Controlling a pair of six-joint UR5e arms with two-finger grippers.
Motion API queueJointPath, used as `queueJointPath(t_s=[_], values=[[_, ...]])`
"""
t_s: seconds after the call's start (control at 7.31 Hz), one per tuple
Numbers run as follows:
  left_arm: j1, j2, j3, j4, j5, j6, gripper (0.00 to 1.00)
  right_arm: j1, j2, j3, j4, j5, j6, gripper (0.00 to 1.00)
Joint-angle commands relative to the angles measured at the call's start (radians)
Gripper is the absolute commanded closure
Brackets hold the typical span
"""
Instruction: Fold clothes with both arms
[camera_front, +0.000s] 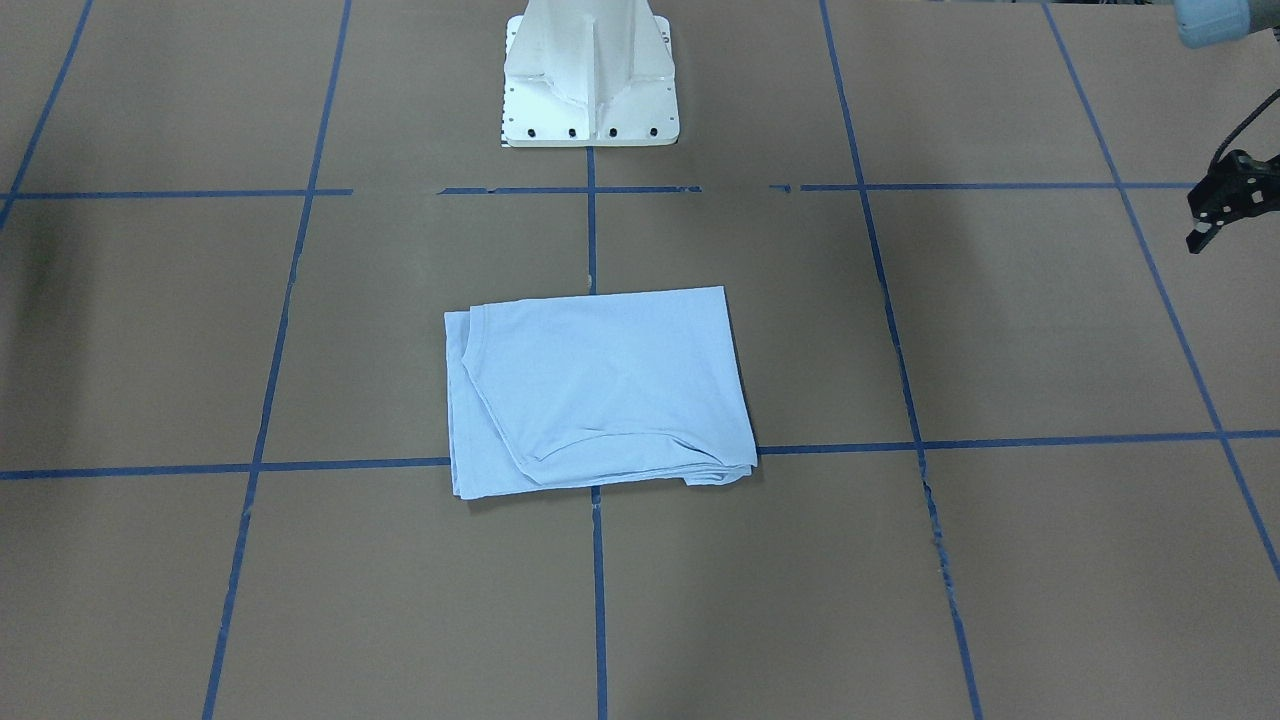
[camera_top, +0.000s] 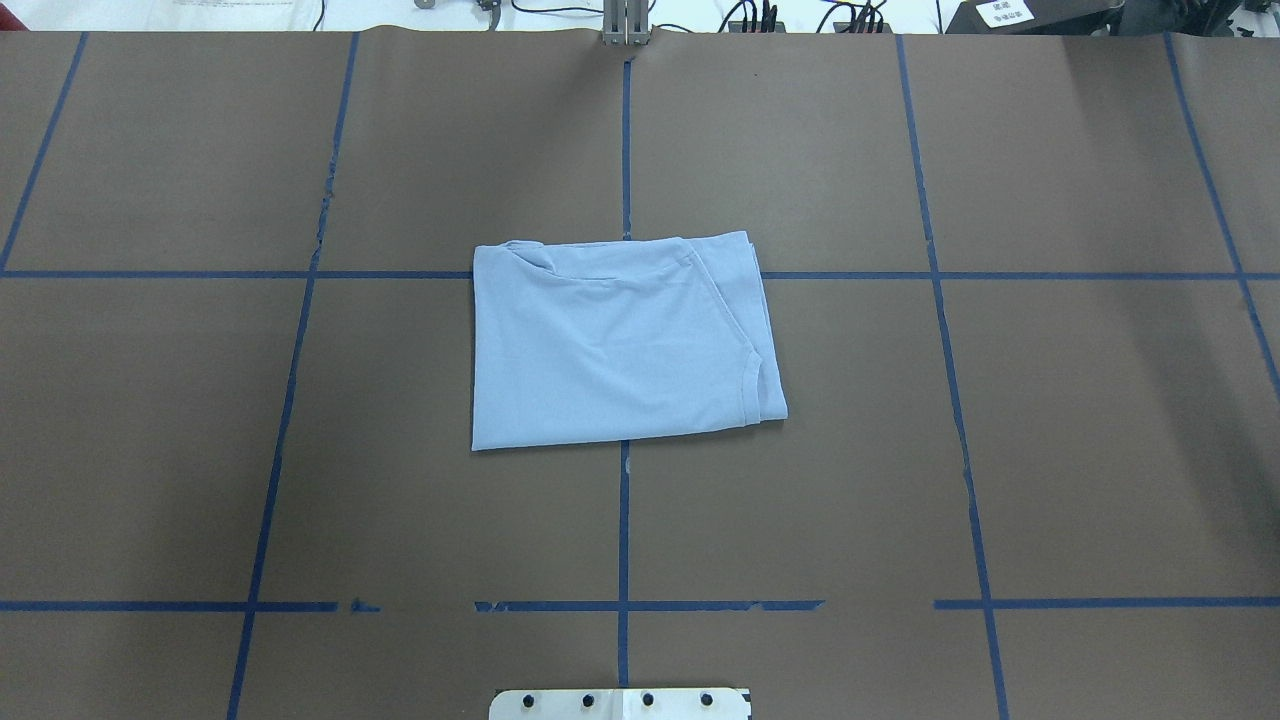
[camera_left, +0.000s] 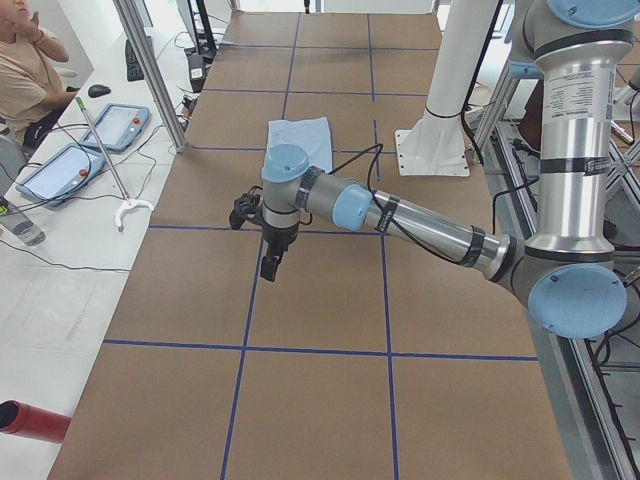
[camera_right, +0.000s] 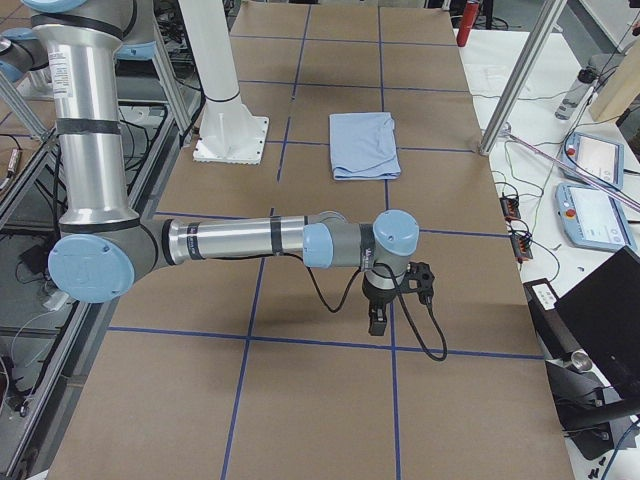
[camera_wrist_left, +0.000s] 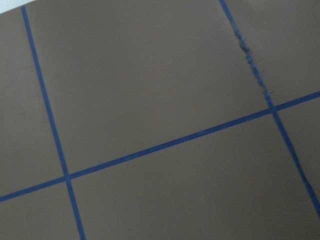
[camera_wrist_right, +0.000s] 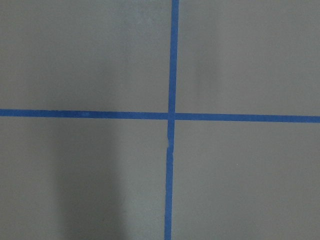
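- T-shirt (camera_top: 620, 345): light blue, folded into a rough rectangle of several layers, lying flat at the middle of the tabletop (camera_top: 1000, 450). A hemmed edge curves across the top layer on the robot's right side. Stacked layer edges show along the side far from the robot. Neither arm touches it.
- Left arm (camera_left: 430, 225): silver-grey with pale blue joint caps, stretched out over the tabletop's left end, well apart from the T-shirt. Its black left gripper (camera_left: 270, 268) points down above the surface, and how its jaws stand cannot be told.
- Right arm (camera_right: 240, 240): same build, stretched out over the right end, well apart from the T-shirt. Its black right gripper (camera_right: 378, 320) points down, jaw state unclear.
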Motion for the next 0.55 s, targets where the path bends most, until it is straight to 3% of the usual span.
queueJointPath(t_s=[0.0,0.41], values=[[-0.124,0.026,0.191,0.026,-0.111,0.166,0.00,0.008,-0.069,0.004,0.002,0.002,0.001,0.00],[-0.146,0.036,0.199,0.024,-0.118,0.168,0.00,0.020,-0.085,0.014,0.062,0.002,-0.008,0.00]])
